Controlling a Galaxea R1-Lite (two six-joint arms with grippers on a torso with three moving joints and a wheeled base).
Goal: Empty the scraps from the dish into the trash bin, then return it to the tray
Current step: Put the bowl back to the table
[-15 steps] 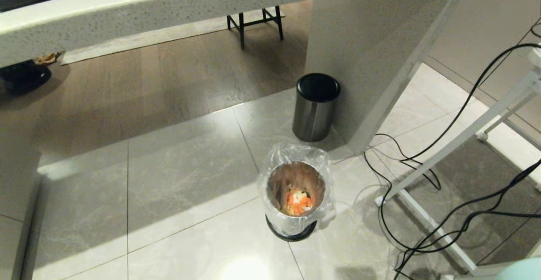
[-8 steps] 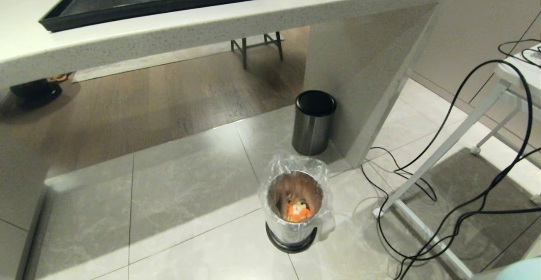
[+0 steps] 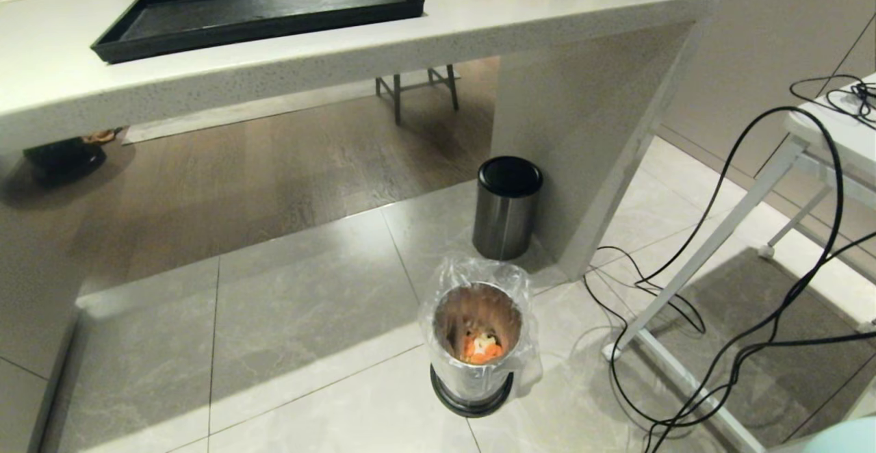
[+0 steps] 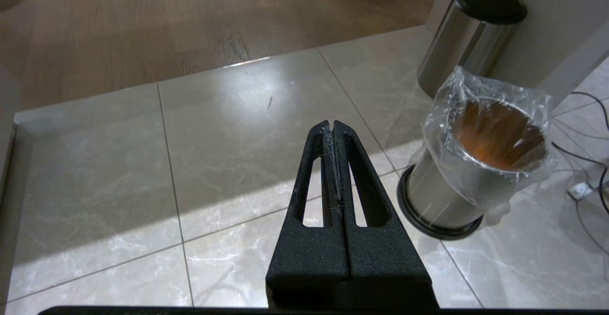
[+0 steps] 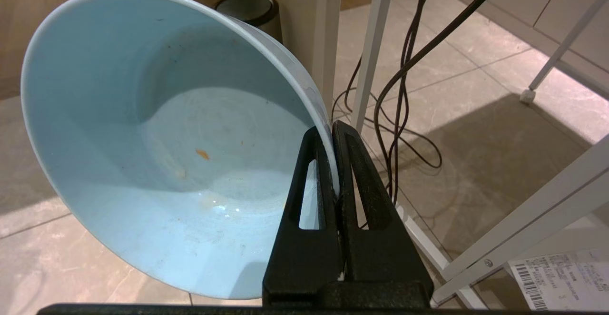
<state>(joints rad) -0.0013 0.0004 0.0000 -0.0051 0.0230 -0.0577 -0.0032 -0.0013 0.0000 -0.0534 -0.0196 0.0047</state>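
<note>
My right gripper is shut on the rim of the pale-blue dish, which holds only a tiny orange fleck and smears; a sliver of it shows at the head view's lower right corner. The trash bin, lined with a clear bag, stands on the tiled floor with the orange scraps at its bottom; it also shows in the left wrist view. The black tray lies empty on the white counter. My left gripper is shut on nothing, hanging over the floor beside the bin.
A steel cylinder bin with a black lid stands by the counter's leg. Black cables trail over the floor round a white frame on the right. Chair legs stand beyond the counter.
The head view has tilted upward: the counter top and the black tray have come into sight, and the bins sit lower in the picture. The bins themselves have not moved.
</note>
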